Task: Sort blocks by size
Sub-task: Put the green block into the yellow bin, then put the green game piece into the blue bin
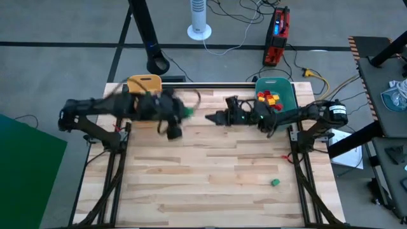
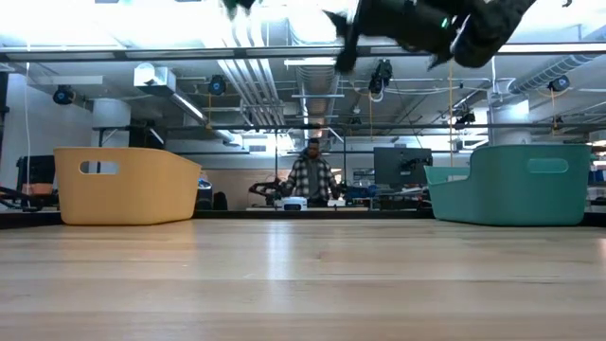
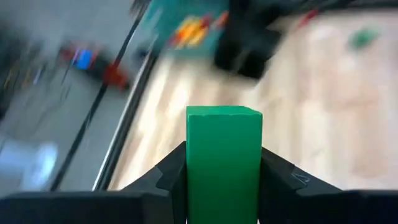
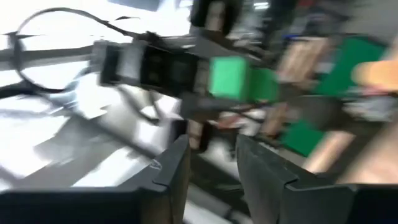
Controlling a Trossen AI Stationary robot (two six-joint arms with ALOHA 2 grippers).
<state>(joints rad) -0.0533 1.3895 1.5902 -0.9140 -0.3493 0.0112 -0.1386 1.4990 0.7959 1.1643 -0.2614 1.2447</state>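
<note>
A: While both arms hang above the far half of the pale wooden slatted table, the left gripper is clamped on a green rectangular toy block; the left wrist view shows both dark fingers pressed against the block's two sides.

B: Noted. Position from overhead?

A: The left gripper sits just to the right of the yellow plastic bin at the far left corner, and a bit of green shows at its tip. The arm itself is smeared with motion.

B: Right arm?

A: The right gripper points toward the left one, near the middle of the far edge. In the right wrist view its two fingers stand apart with nothing between them, and the held green block shows beyond them in the other gripper.

B: Other blocks?

A: A cluster of red and yellow blocks lies inside the teal plastic bin at the far right corner. One small green cube rests alone on the table near the front right, well apart from both grippers.

B: Low view?

A: Yellow bin on the left, teal bin on the right, both resting on the table. A person stands in the room behind. An arm shows at the top edge, above the table.
</note>
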